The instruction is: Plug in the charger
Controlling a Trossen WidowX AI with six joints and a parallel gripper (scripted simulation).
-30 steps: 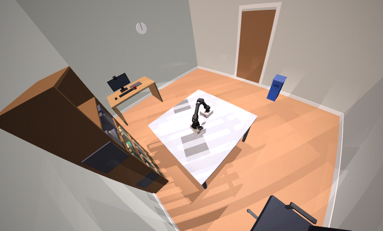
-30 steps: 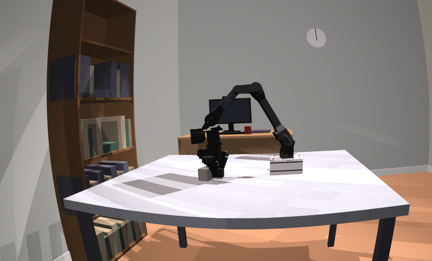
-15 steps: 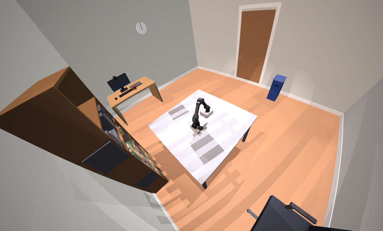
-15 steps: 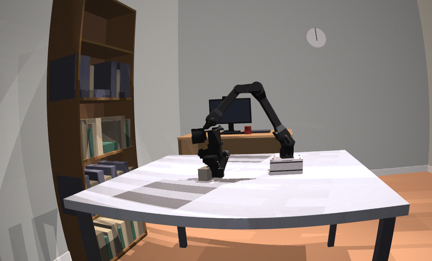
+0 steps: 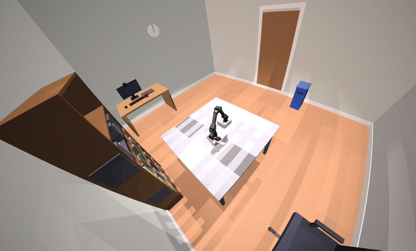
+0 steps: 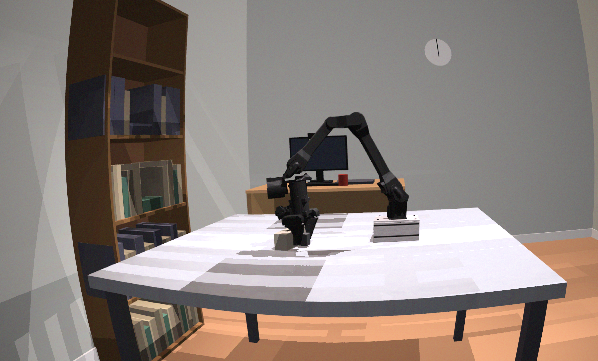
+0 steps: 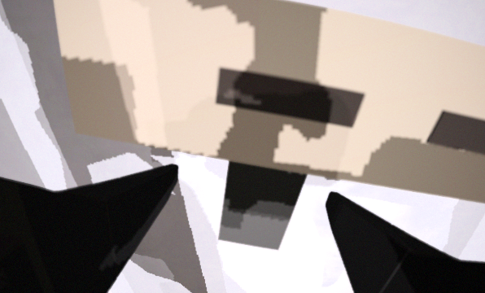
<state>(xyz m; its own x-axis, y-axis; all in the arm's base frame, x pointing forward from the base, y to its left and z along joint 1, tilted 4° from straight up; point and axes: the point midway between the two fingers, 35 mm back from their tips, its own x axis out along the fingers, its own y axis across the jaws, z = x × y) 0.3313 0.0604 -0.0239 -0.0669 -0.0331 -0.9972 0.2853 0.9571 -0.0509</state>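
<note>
The beige power strip (image 5: 213,142) (image 6: 283,240) (image 7: 389,81) lies on the table. In the wrist view it has two dark rectangular patches, one near the middle and one cut off at the right edge. The black charger block (image 7: 259,220) shows below the strip's lower edge, on the side of the middle patch. Its prongs do not show, and I cannot tell whether they are in an outlet. My gripper (image 6: 304,240) (image 7: 252,185) is open, low beside the strip. Its fingers stand on either side of the charger, with gaps on both sides in the wrist view.
The arm's base stands on a pale box (image 5: 224,123) (image 6: 396,231) on the white table (image 5: 184,152) (image 6: 404,278). A bookcase (image 5: 109,162) (image 6: 89,179) and a desk (image 5: 159,89) (image 6: 255,190) with a monitor stand away from the table. Striped shadows cross the table top.
</note>
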